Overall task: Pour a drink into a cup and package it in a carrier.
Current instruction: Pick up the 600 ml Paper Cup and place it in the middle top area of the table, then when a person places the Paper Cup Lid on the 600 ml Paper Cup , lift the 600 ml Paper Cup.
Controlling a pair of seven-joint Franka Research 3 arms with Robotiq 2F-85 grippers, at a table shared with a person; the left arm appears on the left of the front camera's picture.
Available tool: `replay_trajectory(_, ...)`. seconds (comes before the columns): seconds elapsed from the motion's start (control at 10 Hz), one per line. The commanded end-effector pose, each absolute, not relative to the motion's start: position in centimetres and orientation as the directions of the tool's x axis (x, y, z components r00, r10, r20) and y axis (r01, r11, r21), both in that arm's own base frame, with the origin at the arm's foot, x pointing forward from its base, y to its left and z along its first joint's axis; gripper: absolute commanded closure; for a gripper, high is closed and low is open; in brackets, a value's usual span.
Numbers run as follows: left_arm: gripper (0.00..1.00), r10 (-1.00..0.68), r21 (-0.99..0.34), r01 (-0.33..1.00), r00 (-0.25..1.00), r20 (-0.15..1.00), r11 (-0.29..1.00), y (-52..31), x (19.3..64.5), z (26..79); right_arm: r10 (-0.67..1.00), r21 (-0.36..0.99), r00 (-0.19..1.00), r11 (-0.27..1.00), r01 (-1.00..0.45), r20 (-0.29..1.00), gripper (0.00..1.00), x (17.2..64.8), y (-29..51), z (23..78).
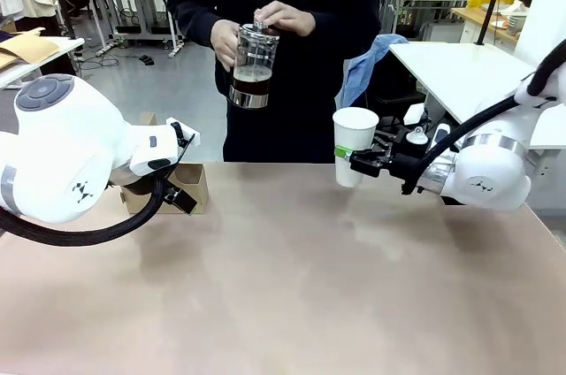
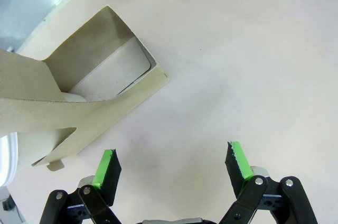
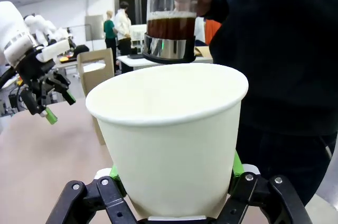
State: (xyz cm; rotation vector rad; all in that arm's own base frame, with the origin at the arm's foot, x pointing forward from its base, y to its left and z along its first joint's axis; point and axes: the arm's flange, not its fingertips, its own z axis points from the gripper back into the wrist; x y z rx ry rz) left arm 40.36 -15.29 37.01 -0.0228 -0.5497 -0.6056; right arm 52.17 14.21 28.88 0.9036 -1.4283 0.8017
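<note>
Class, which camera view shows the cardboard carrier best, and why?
The left wrist view: the carrier is close, one pocket open to view. In the front view the left arm hides part of it; the right wrist view shows it small, beyond the cup.

Broad bare stretch of smooth beige tabletop (image 1: 292, 286) across the middle and the whole near side, free for passing. Blocked at the far left by a small brown cardboard carrier (image 1: 196, 182) with square pockets and a tall handle tab. Just beside it, the left gripper (image 2: 173, 159), black with green pads, jaws spread wide over bare table. Obstructed at the far right by a white paper cup (image 1: 355, 141), upright and clamped in the right gripper (image 1: 361, 161). Closed off along the far edge by a person in a dark top (image 1: 301, 83), holding up a clear glass press jug (image 1: 252, 65) with metal bands. Free air between jug and cup, and wide open table between cup and carrier.
</note>
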Motion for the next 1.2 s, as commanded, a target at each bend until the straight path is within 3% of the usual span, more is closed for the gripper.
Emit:
replay_trajectory(0.0,0.00,-0.533,0.135,0.546,0.684,0.498,0.827,-15.2,40.3,37.0,-0.093,0.053,0.010,0.476,-0.878,0.996,0.19,53.5,14.6,28.2)
replay_trajectory(0.2,0.00,-0.533,0.135,0.546,0.684,0.498,0.827,-15.2,40.3,37.0,-0.150,0.063,-0.005,0.444,-0.894,0.989,0.19,54.0,14.5,27.8)
replay_trajectory(0.3,0.00,-0.533,0.135,0.546,0.684,0.498,0.827,-15.2,40.3,37.0,-0.077,0.054,0.021,0.456,-0.889,0.997,0.19,52.8,14.4,27.7)
replay_trajectory(1.1,0.00,-0.533,0.135,0.546,0.684,0.498,0.827,-15.2,40.3,37.0,-0.077,0.054,0.021,0.456,-0.889,0.997,0.19,52.8,14.4,27.7)
